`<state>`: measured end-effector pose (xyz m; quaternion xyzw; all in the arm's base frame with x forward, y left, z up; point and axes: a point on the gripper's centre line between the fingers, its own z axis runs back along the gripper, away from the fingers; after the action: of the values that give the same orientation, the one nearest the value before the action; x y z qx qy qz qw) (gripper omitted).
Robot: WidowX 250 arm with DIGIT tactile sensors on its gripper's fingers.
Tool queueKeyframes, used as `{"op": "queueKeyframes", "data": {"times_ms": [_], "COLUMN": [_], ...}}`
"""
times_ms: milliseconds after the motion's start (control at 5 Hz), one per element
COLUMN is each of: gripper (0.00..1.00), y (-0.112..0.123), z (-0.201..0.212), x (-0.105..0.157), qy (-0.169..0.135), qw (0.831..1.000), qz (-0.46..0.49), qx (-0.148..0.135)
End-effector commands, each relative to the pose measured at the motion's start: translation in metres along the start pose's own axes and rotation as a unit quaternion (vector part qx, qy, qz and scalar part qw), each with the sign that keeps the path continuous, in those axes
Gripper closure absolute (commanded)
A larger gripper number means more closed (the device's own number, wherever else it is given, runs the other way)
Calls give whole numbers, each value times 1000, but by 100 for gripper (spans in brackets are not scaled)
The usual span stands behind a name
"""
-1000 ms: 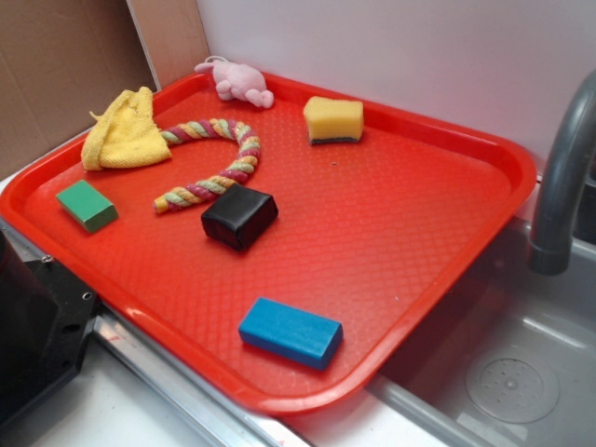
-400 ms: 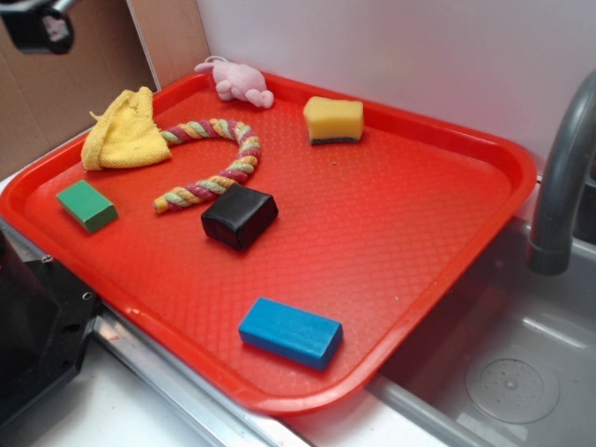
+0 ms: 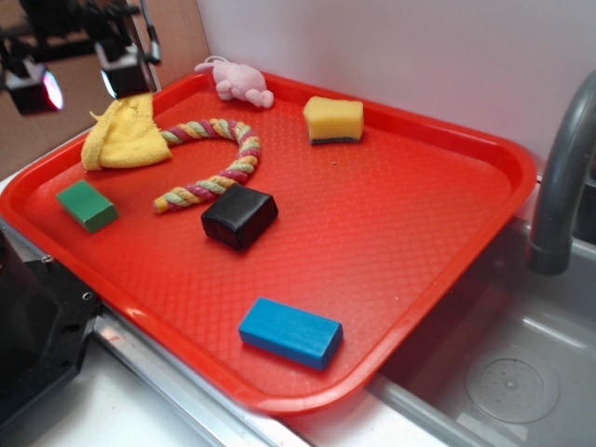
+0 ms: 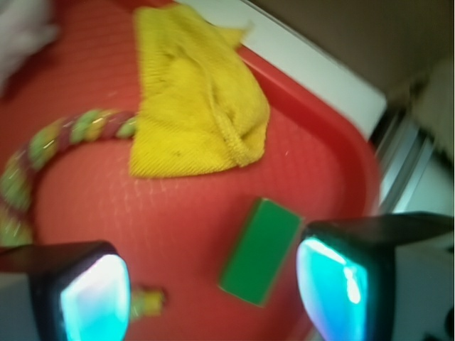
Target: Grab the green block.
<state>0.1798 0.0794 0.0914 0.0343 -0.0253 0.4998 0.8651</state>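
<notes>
We are in the approach: our gripper (image 3: 79, 82) hangs above the tray, jaws spread and empty. Next we must descend over the green block (image 4: 260, 250).

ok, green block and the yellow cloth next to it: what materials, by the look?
Green block: rigid, matte, crisp edges, lighter top face; likely painted wood or plastic, can't tell which. Yellow cloth: soft knit or terry fabric, with visible weave and crumpled folds.

bright even light, wrist view blurred, soft shadows
</notes>
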Motion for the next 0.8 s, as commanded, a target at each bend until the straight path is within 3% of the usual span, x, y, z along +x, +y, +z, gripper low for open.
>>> {"op": "queueKeyframes", "data": {"times_ms": [0,200,600], "gripper": [0,0,0], "y": [26,41,49], "z": [-24,-24,-44], "x": [-5,-5,-4], "qy": [-11,-17,-9], "qw": [997,998,998], "qz": [71,65,57], "qx": [4,2,-8]}}
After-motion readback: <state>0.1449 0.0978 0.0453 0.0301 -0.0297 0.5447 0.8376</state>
